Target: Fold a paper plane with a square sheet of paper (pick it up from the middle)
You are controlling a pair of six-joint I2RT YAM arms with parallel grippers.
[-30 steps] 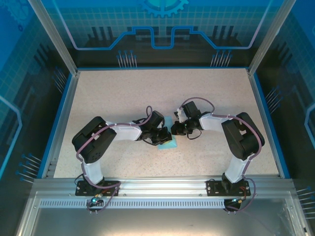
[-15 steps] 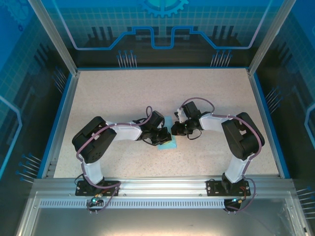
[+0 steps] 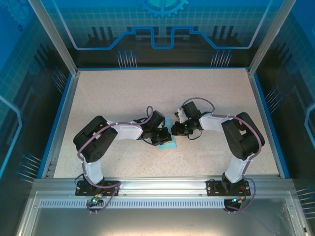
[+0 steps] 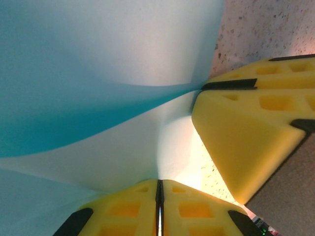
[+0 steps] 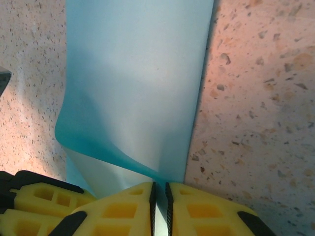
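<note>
The middle of the table [image 3: 147, 88] is blocked by the left gripper [image 3: 164, 138] and the right gripper [image 3: 174, 132], set tip to tip over the square sheet of paper [image 3: 169, 144]. Wide bare surface is found beyond them and at both sides, bounded by the blue rim [image 3: 64, 105].

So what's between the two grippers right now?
The square sheet of paper, curving from the left gripper to the right gripper, seen in the left wrist view.
</note>
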